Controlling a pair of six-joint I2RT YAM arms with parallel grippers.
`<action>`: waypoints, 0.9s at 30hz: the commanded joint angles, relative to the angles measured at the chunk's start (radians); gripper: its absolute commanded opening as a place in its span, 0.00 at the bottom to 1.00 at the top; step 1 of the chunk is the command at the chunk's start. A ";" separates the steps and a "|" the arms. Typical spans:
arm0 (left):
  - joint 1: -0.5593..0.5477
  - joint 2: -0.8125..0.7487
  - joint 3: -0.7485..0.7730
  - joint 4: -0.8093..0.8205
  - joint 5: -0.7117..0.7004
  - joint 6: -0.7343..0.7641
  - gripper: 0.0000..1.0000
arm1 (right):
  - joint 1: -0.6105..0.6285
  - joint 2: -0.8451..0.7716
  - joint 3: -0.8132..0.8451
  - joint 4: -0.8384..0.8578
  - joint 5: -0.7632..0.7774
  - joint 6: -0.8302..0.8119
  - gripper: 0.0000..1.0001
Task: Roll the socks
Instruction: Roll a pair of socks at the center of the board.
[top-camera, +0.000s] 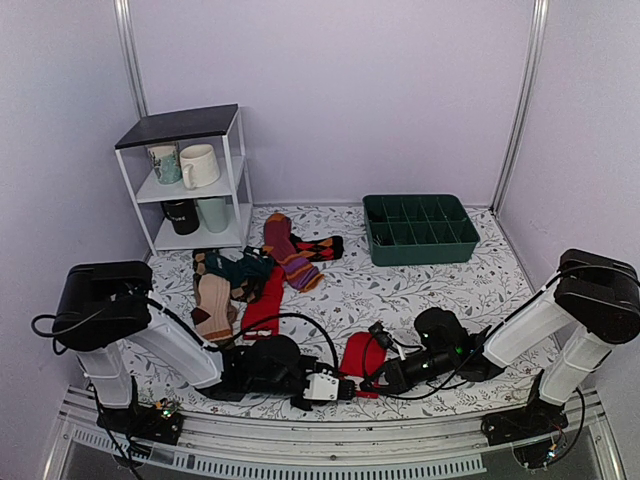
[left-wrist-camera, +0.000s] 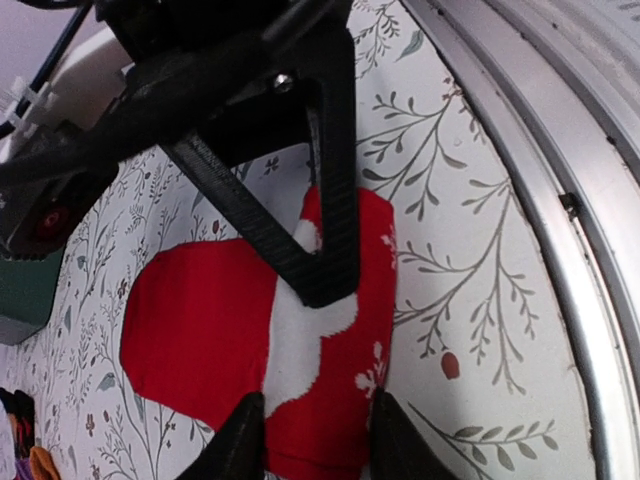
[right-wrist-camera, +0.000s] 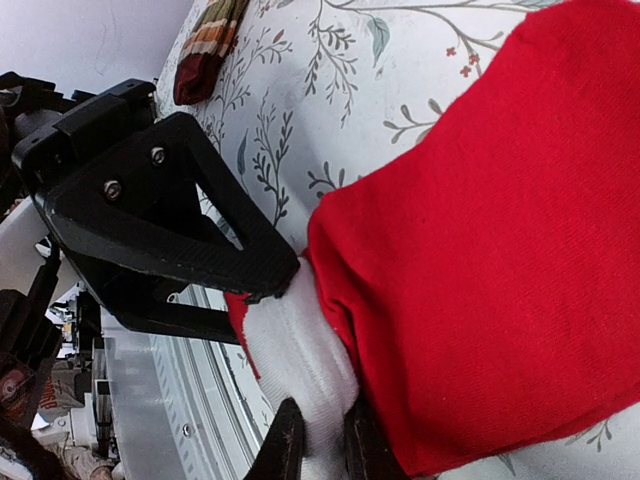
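The red socks (top-camera: 362, 356) lie folded in a bundle near the table's front edge, between my two grippers. In the left wrist view the socks (left-wrist-camera: 200, 320) show a white patterned band, and my left gripper (left-wrist-camera: 318, 440) has a fingertip pressed against each side of the bundle's near end. My right gripper (right-wrist-camera: 325, 445) is shut on the pale cuff band of the socks (right-wrist-camera: 500, 250). Its finger (left-wrist-camera: 325, 250) comes down onto the white band from above. From the top, the left gripper (top-camera: 345, 388) and the right gripper (top-camera: 373, 380) almost touch.
A green compartment tray (top-camera: 420, 230) sits at the back right. A white shelf (top-camera: 190, 180) with mugs stands at the back left. Other socks (top-camera: 230, 280), a maroon striped one (top-camera: 290, 250) and a loose red one (top-camera: 265, 300) lie at the centre left. The metal rail (left-wrist-camera: 540, 200) runs close by.
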 joint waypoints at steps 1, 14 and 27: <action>0.009 0.030 0.023 -0.020 0.035 -0.010 0.30 | 0.005 0.076 -0.061 -0.255 0.049 -0.007 0.09; 0.048 -0.006 0.065 -0.240 0.164 -0.235 0.00 | 0.005 0.033 -0.064 -0.251 0.089 -0.025 0.19; 0.149 0.094 0.114 -0.477 0.440 -0.502 0.00 | 0.016 -0.481 -0.292 0.107 0.471 -0.325 0.52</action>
